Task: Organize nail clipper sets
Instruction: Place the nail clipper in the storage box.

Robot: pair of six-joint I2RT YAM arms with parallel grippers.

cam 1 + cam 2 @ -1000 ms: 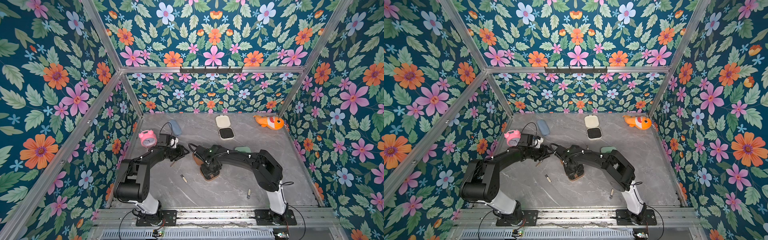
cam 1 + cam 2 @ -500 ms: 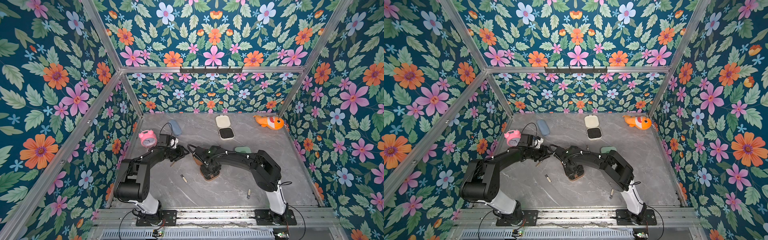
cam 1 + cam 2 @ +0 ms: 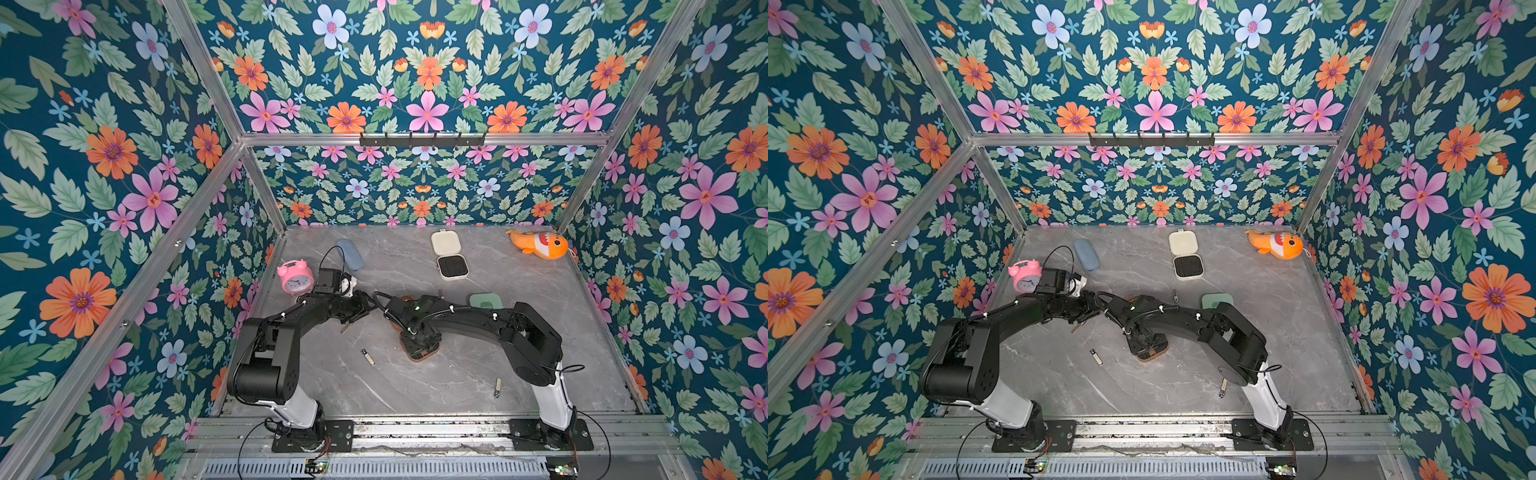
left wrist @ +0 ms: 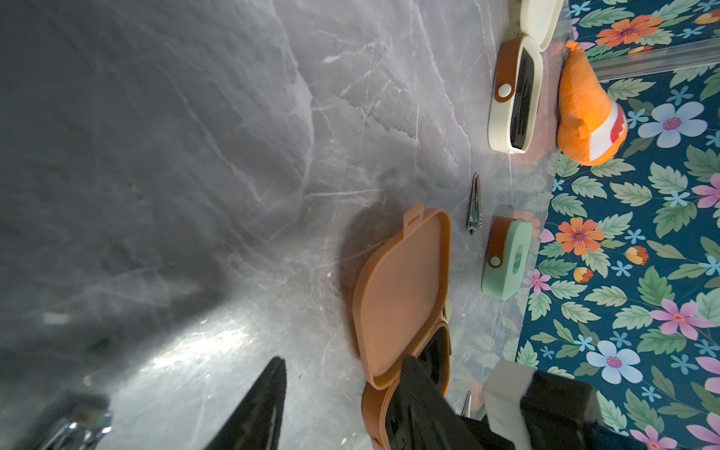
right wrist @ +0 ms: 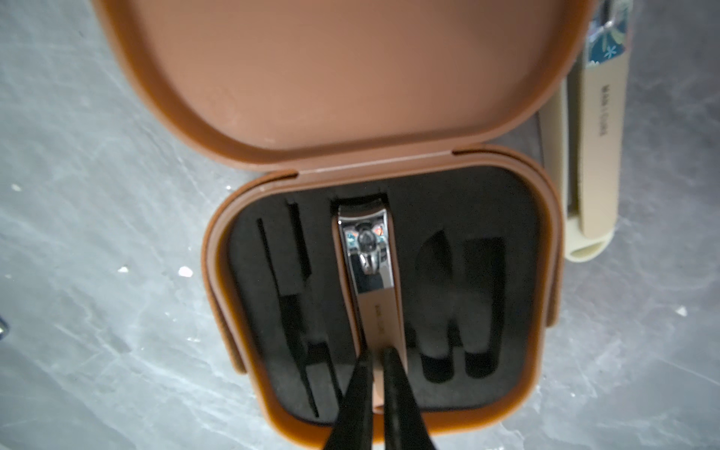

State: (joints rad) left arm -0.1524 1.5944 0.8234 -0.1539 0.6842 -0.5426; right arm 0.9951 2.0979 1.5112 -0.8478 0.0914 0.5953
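Observation:
The brown case (image 5: 545,272) lies open mid-table, also seen in a top view (image 3: 419,356), with its lid (image 4: 401,296) flat behind it. A brown-handled clipper (image 5: 374,280) sits in the middle slot of its black insert. My right gripper (image 5: 376,350) is shut, tips down on that clipper's handle end. My left gripper (image 4: 343,362) is open. Both of its fingers (image 4: 420,393) are to the left of the case, clear of it. A beige clipper (image 5: 596,117) lies beside the case. The cream case (image 3: 449,259) is open at the back; the mint case (image 3: 485,300) is shut.
Loose clippers lie on the table (image 3: 368,357), (image 3: 497,387) and between the brown and mint cases (image 4: 474,206). A pink alarm clock (image 3: 295,277) and a blue pouch (image 3: 350,254) sit back left. An orange fish plush (image 3: 540,245) lies back right. Floral walls close three sides.

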